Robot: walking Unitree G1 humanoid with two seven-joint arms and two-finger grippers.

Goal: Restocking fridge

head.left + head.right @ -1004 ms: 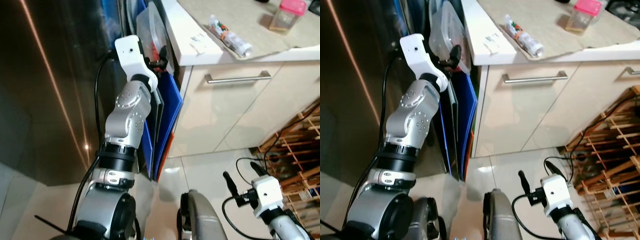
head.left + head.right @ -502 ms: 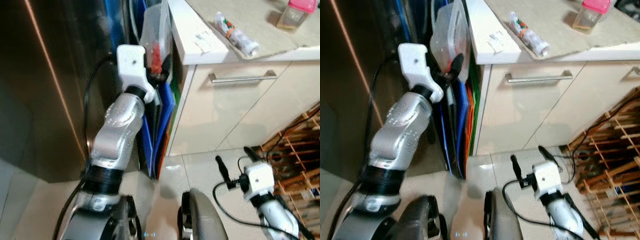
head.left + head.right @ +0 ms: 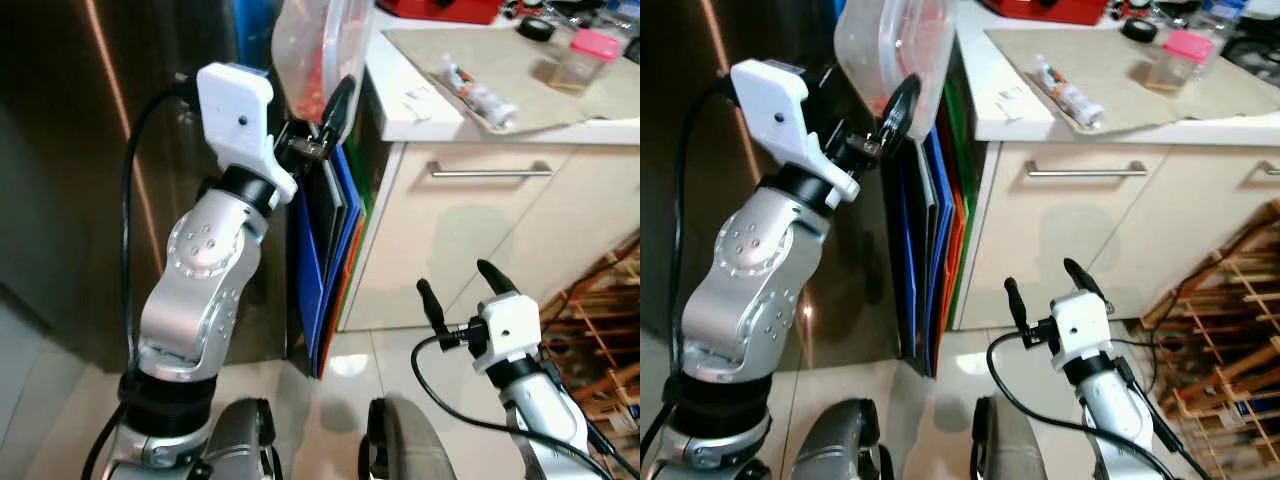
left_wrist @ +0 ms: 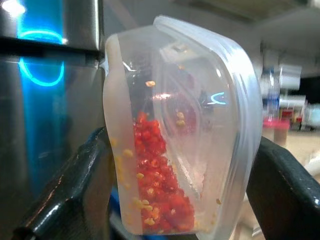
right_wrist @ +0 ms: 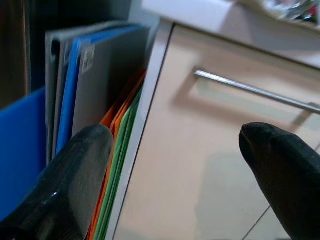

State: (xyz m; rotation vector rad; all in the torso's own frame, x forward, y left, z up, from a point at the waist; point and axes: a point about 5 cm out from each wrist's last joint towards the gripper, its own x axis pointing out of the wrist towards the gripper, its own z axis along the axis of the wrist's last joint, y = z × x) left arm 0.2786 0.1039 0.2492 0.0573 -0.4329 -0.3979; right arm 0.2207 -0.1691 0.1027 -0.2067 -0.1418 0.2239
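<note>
Left claw clamps chili-filled plastic container.

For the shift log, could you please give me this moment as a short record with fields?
held item: clear lidded container with chopped red food inside
left gripper: fingers shut on the container, raised beside the steel fridge
right gripper: open, low, holding nothing
beside fridge: coloured boards on edge against the cabinet
counter: pink-lidded jar
</note>
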